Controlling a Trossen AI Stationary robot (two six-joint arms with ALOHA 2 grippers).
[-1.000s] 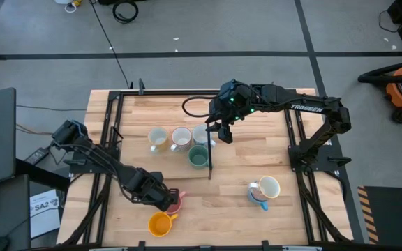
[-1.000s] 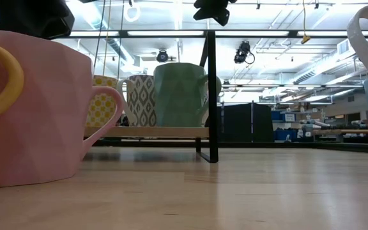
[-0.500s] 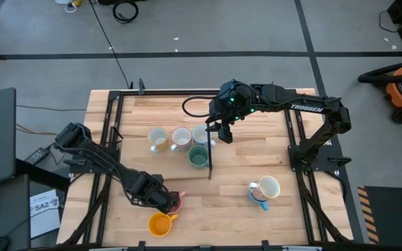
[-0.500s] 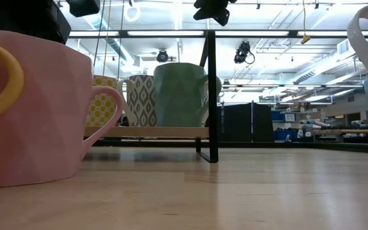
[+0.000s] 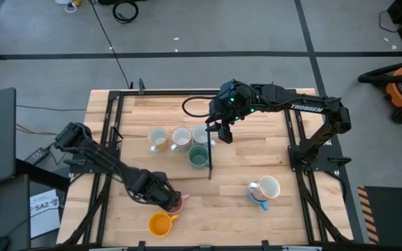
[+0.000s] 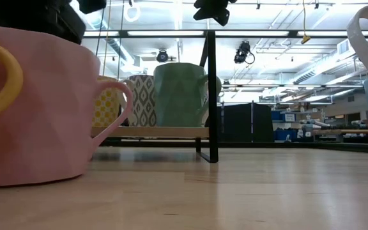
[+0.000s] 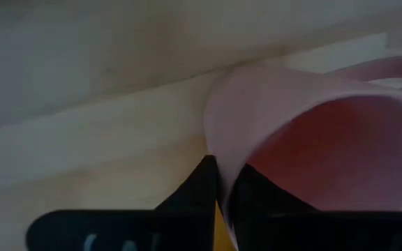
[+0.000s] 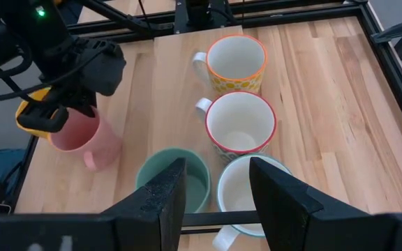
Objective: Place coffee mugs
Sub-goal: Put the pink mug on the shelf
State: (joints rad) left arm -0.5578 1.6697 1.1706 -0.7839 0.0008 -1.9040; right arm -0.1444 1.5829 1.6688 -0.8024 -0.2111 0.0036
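Pinching the pink mug (image 5: 176, 203) by its rim, my left gripper (image 5: 165, 200) sits clamped at the table's near-left; the shelf (image 5: 180, 152) lies ahead, where my open-jawed right gripper (image 5: 223, 132) hovers.

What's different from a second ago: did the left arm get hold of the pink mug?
Yes. The left gripper went from part open to shut on the pink mug's rim, one finger inside and one outside, and the mug tilted slightly in the low view. The right gripper stayed open above the rack; the other mugs did not move.
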